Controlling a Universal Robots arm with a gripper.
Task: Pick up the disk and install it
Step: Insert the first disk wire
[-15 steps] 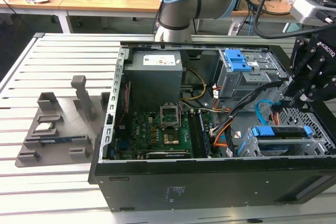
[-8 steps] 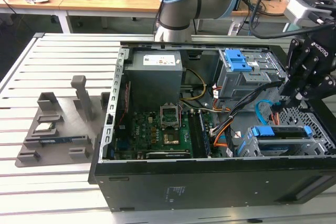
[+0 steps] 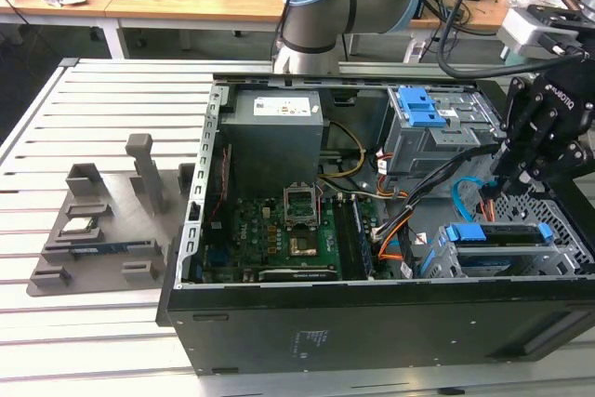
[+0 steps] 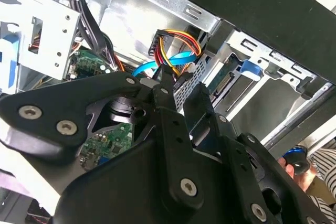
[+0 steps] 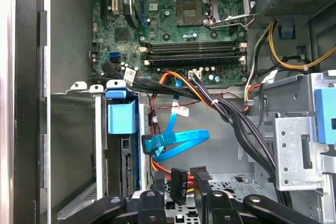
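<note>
The gripper (image 3: 507, 194) hangs inside the open computer case (image 3: 372, 323), near its corner on the exterior view's right, cramped by cables and metal cages. Its fingers stand slightly apart, holding nothing. The disk (image 3: 497, 234) sits in its bay just below.

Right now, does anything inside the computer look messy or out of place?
Yes: a blue flat cable and a power plug hang loose, unplugged, beside the drive in its cage. The gripper sits right at them.

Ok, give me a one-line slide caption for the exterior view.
Gripper poised inside the open computer case, above the blue-railed disk sitting in the drive cage.
</note>
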